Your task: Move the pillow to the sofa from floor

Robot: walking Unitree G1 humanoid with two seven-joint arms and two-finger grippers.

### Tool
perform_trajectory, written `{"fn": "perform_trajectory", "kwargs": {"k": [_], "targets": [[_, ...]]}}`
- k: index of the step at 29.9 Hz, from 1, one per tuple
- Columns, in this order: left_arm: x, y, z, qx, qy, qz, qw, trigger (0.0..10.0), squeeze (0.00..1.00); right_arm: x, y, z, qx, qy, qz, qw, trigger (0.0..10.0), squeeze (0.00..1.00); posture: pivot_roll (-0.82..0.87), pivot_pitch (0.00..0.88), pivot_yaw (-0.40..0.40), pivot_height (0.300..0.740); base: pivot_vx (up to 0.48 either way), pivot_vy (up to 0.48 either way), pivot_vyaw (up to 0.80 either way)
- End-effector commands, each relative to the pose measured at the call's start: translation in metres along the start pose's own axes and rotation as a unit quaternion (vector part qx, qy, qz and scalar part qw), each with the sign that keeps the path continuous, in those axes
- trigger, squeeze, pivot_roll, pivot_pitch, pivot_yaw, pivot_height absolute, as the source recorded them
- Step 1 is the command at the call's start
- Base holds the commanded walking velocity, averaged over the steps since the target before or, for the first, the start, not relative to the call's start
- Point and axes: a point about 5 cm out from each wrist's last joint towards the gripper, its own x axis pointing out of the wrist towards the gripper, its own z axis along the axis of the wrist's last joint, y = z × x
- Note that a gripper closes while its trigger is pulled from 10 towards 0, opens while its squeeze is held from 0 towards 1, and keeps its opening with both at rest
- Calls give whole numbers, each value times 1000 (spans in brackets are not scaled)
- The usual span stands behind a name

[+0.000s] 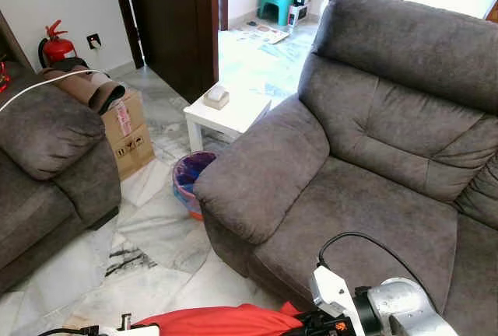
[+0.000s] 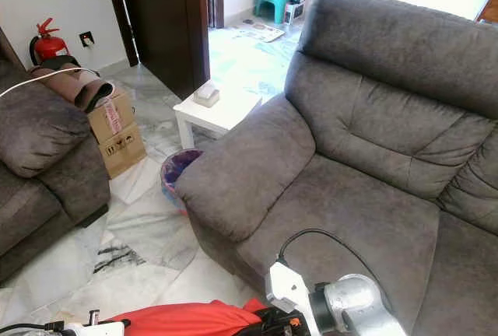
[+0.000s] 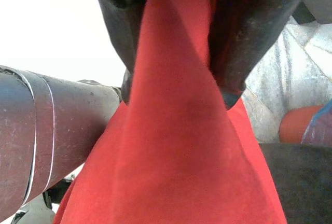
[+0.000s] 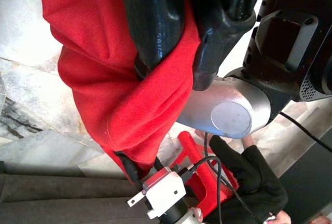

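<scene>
Both grippers hold the red pillow [image 1: 222, 321] up off the floor. The left gripper [image 3: 179, 53] pinches one end, the right gripper [image 4: 174, 53] the other. The grey sofa seat [image 1: 366, 211] is just ahead, nearer the right arm.

A marble floor [image 1: 156, 235] is seen, on which a grey sofa [image 1: 373, 173], a small white table [image 1: 226, 114] (a tissue box [image 1: 216, 96] is placed on it), a cardboard box [image 1: 128, 134] and a bin [image 1: 191, 176] are set.
</scene>
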Motion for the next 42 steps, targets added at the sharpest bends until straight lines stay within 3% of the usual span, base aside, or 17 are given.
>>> {"fn": "perform_trajectory", "kwargs": {"k": [1, 4, 13, 17, 20, 23, 24, 25, 26, 27, 29, 30, 31, 34, 38, 42], "targets": [[-1, -7, -8, -15, 20, -8, 1000, 0, 0, -2, -1, 14, -31, -36, 5, 999, 10000, 0, 75, 90, -34, 740, 0, 0, 0], [0, -13, -5, -15, 11, -14, 1000, 0, 0, 2, 2, 12, -32, -31, 12, 999, 10000, 0, 73, 86, -30, 740, 0, 0, 0], [3, -5, 4, -26, -10, 14, 1000, 0, 0, 4, 3, 6, -24, -26, 7, 999, 10000, 0, 67, 77, -25, 740, 0, 0, 0], [7, 11, 19, -43, -39, 73, 996, 0, 0, 7, 0, -6, -13, -8, -16, 1000, 10000, 0, 65, 74, -24, 740, 0, 0, 0], [6, 38, 38, -82, -90, 171, 978, 0, 0, 4, -22, -11, -4, -50, -147, 988, 10000, 0, 66, 72, -25, 740, 0, 0, 0], [6, 63, 57, -142, -126, 279, 941, 0, 0, -1, -40, -19, 27, -84, -261, 961, 10000, 0, 67, 73, -24, 740, 0, 0, 0], [6, 71, 67, -182, -149, 317, 919, 2275, 0, 0, -42, -22, 46, -101, -287, 952, 10000, 0, 61, 79, -19, 740, 0, 0, 0], [6, 71, 67, -182, -149, 317, 919, 2275, 0, 0, -42, -22, 46, -101, -287, 952, 10000, 0, 61, 79, -19, 740, 0, 0, 0], [6, 74, 71, -199, -156, 329, 910, 2275, 0, 2, -42, -23, 53, -108, -294, 948, 10000, 0, 57, 80, -19, 740, 0, 0, 0], [5, 77, 76, -234, -172, 346, 892, 10000, 0, 5, -44, -23, 42, -113, -325, 938, 10000, 0, 50, 86, -21, 740, 0, 0, 0], [4, 82, 82, -290, -190, 371, 862, 10000, 0, 6, -49, -24, 59, -146, -386, 909, 10000, 0, 55, 90, -22, 740, 0, 0, 0], [4, 82, 82, -335, -193, 386, 837, 10000, 0, 6, -54, -25, 77, -172, -436, 880, 10000, 0, 57, 93, -20, 740, 0, 0, 0], [5, 81, 82, -349, -194, 391, 829, 10000, 0, 6, -54, -26, 83, -182, -450, 870, 10000, 0, 57, 94, -20, 740, 0, 0, 0], [4, 80, 82, -359, -194, 395, 823, 10000, 0, 6, -55, -25, 90, -197, -466, 858, 10000, 0, 56, 95, -18, 740, 0, 0, 0], [2, 78, 86, -379, -204, 403, 807, 10000, 0, 5, -59, -18, 97, -226, -503, 828, 10000, 0, 51, 102, -14, 740, 0, 0, 0], [-2, 81, 89, -371, -208, 411, 806, 10000, 0, 6, -64, -14, 95, -238, -513, 819, 10000, 0, 54, 106, -17, 740, 0, 0, 0]]}}
